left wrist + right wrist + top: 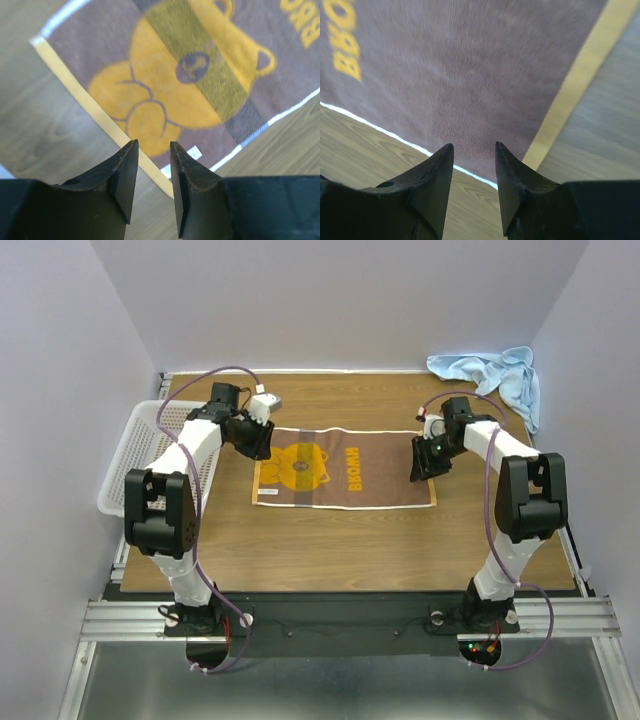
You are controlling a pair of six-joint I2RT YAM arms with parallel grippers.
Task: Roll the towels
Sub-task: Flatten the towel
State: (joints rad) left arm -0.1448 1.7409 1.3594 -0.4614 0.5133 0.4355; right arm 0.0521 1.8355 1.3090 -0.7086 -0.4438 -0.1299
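The mustard and brown towel [345, 480] lies flat and spread out on the wooden table, with a bear print and lettering on it. My left gripper [262, 445] hovers over its left edge. In the left wrist view that gripper [152, 144] is open with nothing between its fingers, above the towel's yellow border and small white label [195, 152]. My right gripper [420, 465] hangs over the towel's right end. It [474, 145] is open and empty above the brown cloth [470, 65]. The light blue towel [490, 375] lies crumpled at the back right corner.
A white perforated basket [130, 455] stands at the table's left edge, beside the left arm. Walls close in the table on the left, back and right.
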